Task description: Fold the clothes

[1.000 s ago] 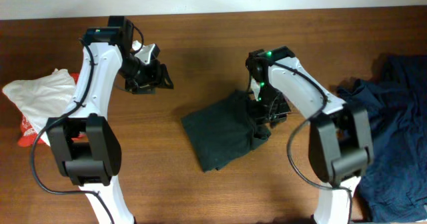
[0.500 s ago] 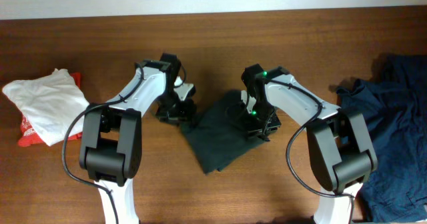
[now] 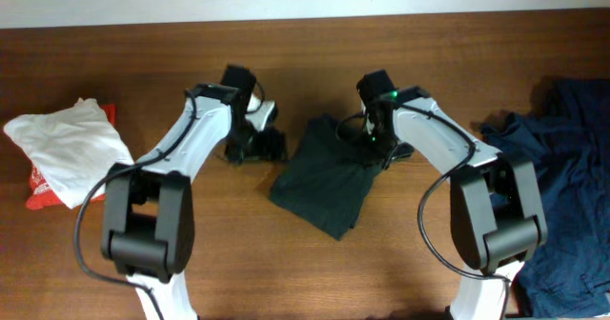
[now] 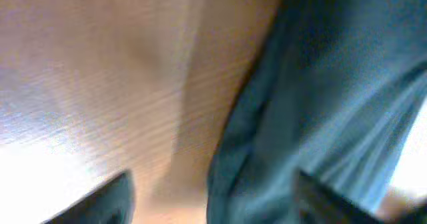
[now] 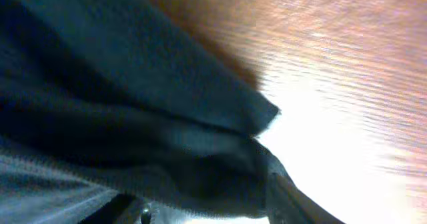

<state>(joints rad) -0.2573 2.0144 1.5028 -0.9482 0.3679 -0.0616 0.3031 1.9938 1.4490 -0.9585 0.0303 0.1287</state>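
Overhead, soft black T-shirt (image 3: 324,182) folded, rumpled slab, wood-grain table (image 3: 286,63), L pincer (image 3: 271,147) apart, R pincer (image 3: 381,154) can't tell.

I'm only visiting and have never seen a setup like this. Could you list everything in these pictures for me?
T-shirt: one, black, folded bundle at the table's centre, between the two grippers.
White garment: one, white, crumpled at the table's left end.
Red garment: one, red, showing from under the white garment.
Navy shirt: one, dark blue, heaped at the table's right end.
Table: one, brown wood, under everything.
Left arm: one, white and black, left of the T-shirt.
Right arm: one, white and black, right of the T-shirt.
Left gripper: one, black, at the T-shirt's left edge, fingers apart.
Right gripper: one, black, over the T-shirt's upper right edge; grip unclear.
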